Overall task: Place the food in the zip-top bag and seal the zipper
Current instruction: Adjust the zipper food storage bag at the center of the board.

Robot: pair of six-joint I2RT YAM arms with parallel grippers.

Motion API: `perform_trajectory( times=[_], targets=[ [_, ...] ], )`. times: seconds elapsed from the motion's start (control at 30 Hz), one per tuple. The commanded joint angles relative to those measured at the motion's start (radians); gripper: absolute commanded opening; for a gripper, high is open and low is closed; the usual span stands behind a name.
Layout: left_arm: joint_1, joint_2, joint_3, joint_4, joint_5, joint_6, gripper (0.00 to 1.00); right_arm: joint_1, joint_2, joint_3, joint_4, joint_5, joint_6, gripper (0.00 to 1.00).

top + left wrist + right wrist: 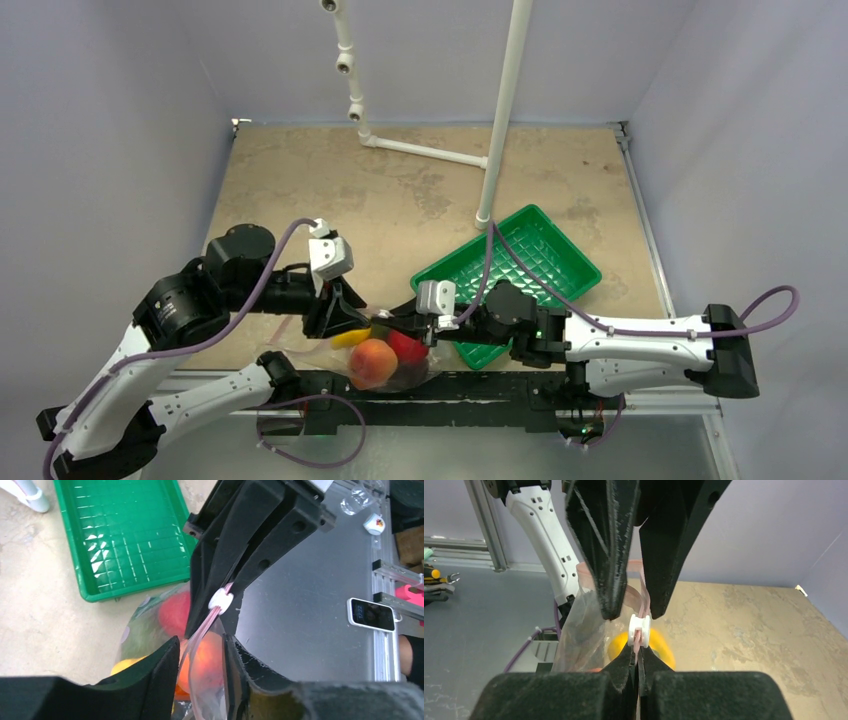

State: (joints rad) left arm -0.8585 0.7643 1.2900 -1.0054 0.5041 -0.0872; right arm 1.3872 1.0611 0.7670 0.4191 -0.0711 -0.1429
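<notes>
Table: bare tan board. Both arms reach in over its near edge.
Green tray: ribbed, sits right of centre with the right arm passing over it.
Zip-top bag: clear and crinkly, held up at the near edge between the two grippers, mouth uppermost.
Food: peach, red tomato and a yellow piece all show inside the bag. Any others I cannot make out.
Left gripper: jaws spread, straddling the bag's mouth and clamping nothing.
Right gripper: fingers pressed together, pinching the zipper right against the slider.
Step in hand: likely sealing, with loading apparently done.
Doing it well: left jaws should close firmly on the pink strip as an anchor. The right should then draw the slider straight along the strip, kept taut and level, to the far end. A sideways pull risks the slider skipping or the bag swinging.
Writing: the phone on the metal bench shows clock digits too small to read. No brand or label is legible.
</notes>
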Motion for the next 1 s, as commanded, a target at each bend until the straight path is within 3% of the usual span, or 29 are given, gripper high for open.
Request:
perform_trajectory(
  times=[0.0, 0.13, 0.37, 0.97],
  targets=[
    [0.001, -0.006, -0.043, 0.103, 0.084, 0.000, 0.39, 0.001, 0.005, -0.023, 0.084, -0.012, 0.000, 0.00],
    [0.000, 0.009, -0.067, 0.139, 0.108, -0.003, 0.47, 0.001, 0.002, -0.052, 0.107, -0.019, 0.020, 0.00],
    [0.000, 0.017, -0.081, 0.189, 0.090, 0.010, 0.47, 0.001, -0.011, -0.065, 0.111, -0.021, 0.029, 0.00],
    [0.000, 0.001, -0.139, 0.276, 0.170, 0.061, 0.37, 0.001, -0.009, -0.060, 0.103, -0.050, 0.042, 0.00]
  ],
)
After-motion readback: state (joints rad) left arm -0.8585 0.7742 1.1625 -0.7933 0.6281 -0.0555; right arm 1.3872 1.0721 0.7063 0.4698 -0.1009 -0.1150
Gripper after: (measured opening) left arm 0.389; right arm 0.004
